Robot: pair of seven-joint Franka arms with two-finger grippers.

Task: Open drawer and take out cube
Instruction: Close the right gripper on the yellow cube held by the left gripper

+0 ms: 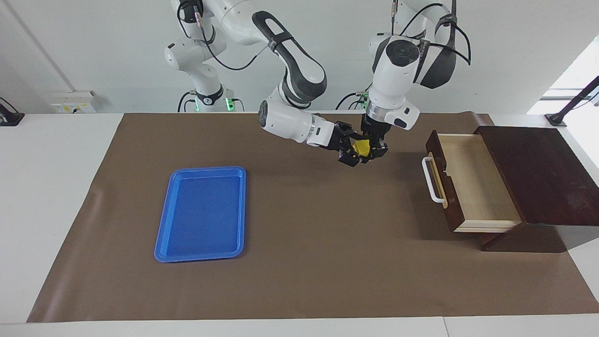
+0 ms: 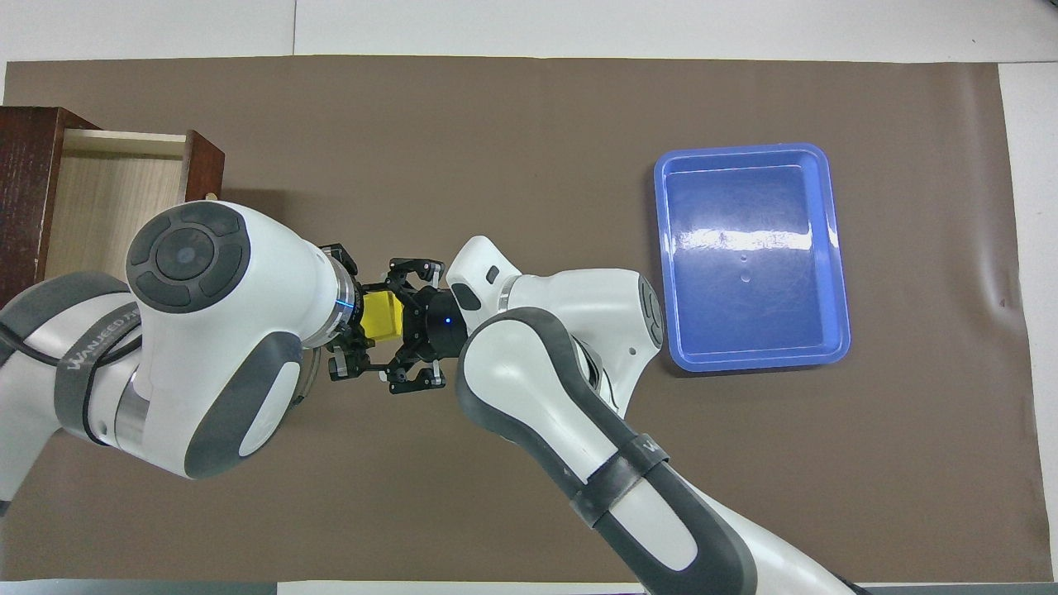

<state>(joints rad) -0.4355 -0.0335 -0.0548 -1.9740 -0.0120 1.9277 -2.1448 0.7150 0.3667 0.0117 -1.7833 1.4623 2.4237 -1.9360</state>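
The yellow cube (image 1: 361, 147) (image 2: 382, 318) hangs in the air over the brown mat, between the two grippers, which meet tip to tip. My left gripper (image 1: 373, 149) (image 2: 369, 318) comes down from above and is shut on the cube. My right gripper (image 1: 353, 152) (image 2: 398, 322) reaches in level from the right arm's end and stands at the cube's other face. The drawer (image 1: 475, 187) (image 2: 116, 198) is pulled wide open; the pale inside that shows is bare. Its white bar handle (image 1: 433, 180) faces the grippers.
The dark brown wooden box (image 1: 538, 173) (image 2: 29, 182) stands at the left arm's end of the table. A flat blue tray (image 1: 202, 213) (image 2: 752, 256) lies on the brown mat (image 1: 309, 262) toward the right arm's end, with nothing in it.
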